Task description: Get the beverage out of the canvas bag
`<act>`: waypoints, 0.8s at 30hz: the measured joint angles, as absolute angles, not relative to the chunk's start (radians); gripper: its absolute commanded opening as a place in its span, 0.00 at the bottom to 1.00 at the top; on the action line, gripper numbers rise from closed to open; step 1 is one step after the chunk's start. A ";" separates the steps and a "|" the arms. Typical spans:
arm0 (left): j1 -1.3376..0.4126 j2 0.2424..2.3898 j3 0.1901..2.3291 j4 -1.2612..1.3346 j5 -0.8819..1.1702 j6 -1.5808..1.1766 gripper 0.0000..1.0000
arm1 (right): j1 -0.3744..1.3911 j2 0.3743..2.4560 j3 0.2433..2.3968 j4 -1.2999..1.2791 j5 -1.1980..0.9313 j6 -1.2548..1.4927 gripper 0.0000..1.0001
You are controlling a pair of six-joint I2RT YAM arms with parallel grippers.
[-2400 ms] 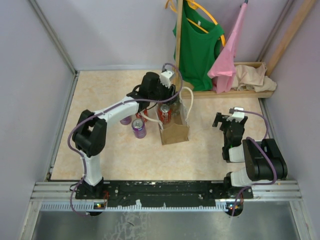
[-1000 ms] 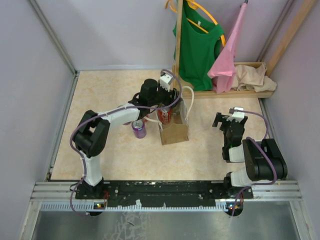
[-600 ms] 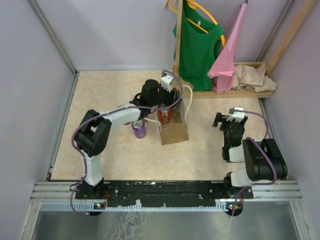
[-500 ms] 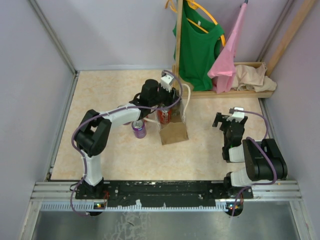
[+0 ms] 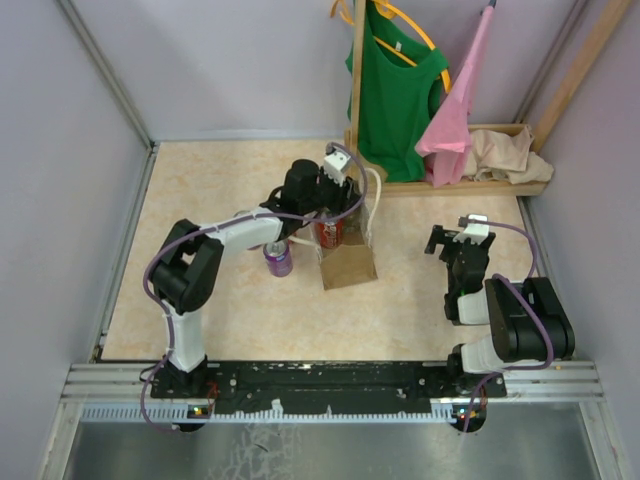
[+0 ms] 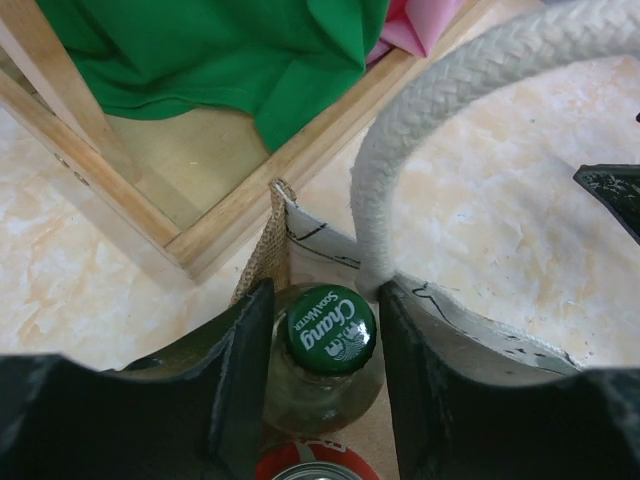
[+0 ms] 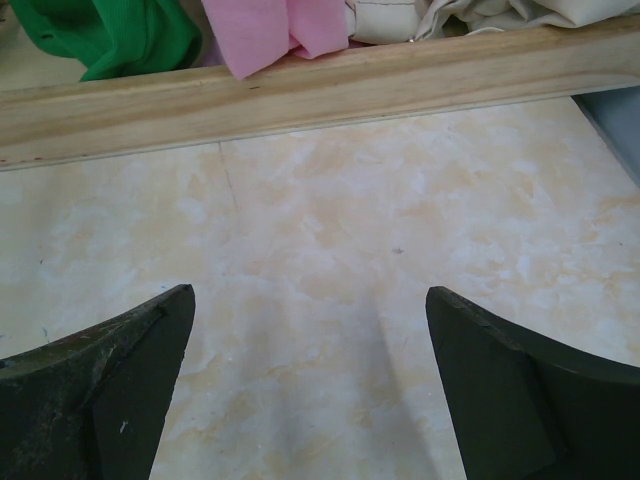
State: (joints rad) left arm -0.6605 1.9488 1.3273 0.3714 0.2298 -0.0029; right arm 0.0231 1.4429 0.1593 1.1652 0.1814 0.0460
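- My left tool (image 6: 326, 292) reaches into the tan-brown canvas tote bag (image 5: 348, 264), its fingers open around the neck of the green-capped glass bottle (image 6: 331, 322).
- That bottle stands upright inside the bag, next to a red drinks can (image 6: 315, 468).
- My right tool (image 7: 308, 292) hangs with its fingers wide apart over the marbled beige worktop (image 7: 320, 200), well away from the bag.

Canvas bag (image 5: 348, 265) mouth, frame centre: filled by green-capped bottle (image 6: 331, 322) and red can (image 5: 329, 232); rope handle (image 6: 420, 130) arches overhead. Purple can (image 5: 277, 258) blocks left flank. Open tabletop (image 5: 400, 320) lower centre-right.
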 measured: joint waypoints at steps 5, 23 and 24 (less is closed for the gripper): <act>-0.668 1.949 1.327 0.367 0.228 0.002 0.56 | 0.023 1.443 0.159 1.165 0.182 0.046 0.99; -0.683 1.897 1.274 0.359 0.179 0.064 0.55 | 0.023 1.443 0.159 1.165 0.181 0.046 0.99; -0.683 1.893 1.270 0.360 0.179 0.065 0.56 | 0.023 1.443 0.159 1.165 0.181 0.046 0.99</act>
